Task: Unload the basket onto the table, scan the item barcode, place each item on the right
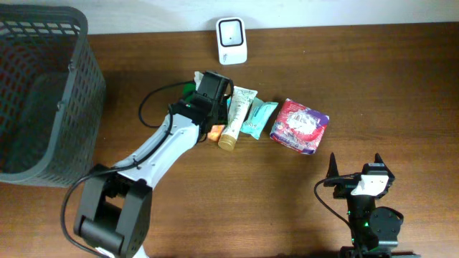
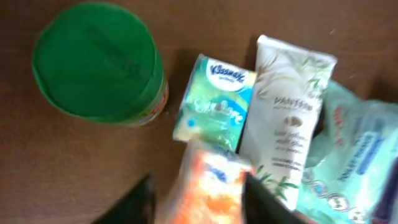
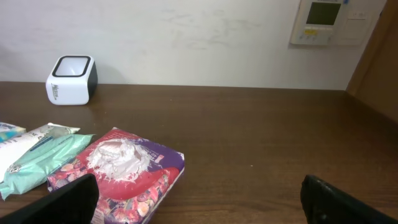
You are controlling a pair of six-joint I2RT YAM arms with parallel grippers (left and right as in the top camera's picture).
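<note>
orange packet (image 2: 208, 186), blurred, is seen lying on the table (image 2: 37, 174) between the dark fingers (image 2: 127, 208) of the left gripper (image 2: 198, 185); the jaws are parted, a strip of bare wood is shown between the packet and one finger, and the other finger is seen at the packet's edge, so no clamping is indicated. beyond the packet, a kleenex pack (image 2: 214, 102) and a white tube (image 2: 286, 118) are laid side by side, touching; a can (image 2: 93, 62) with a green lid is stood upright beside the kleenex pack, and a teal pack (image 2: 354, 149) is placed against the tube's far side. from overhead, the row is extended by a red pack (image 1: 300, 125), set just beside the teal pack. the scanner (image 1: 232, 39) is stood at the table's back edge, apart from the row and from the packet. a dark basket (image 1: 86, 107) is placed at the table's left end. the right gripper (image 1: 355, 165) is held near the front edge, well apart from all items, with its jaws spread wide and nothing between them.
</note>
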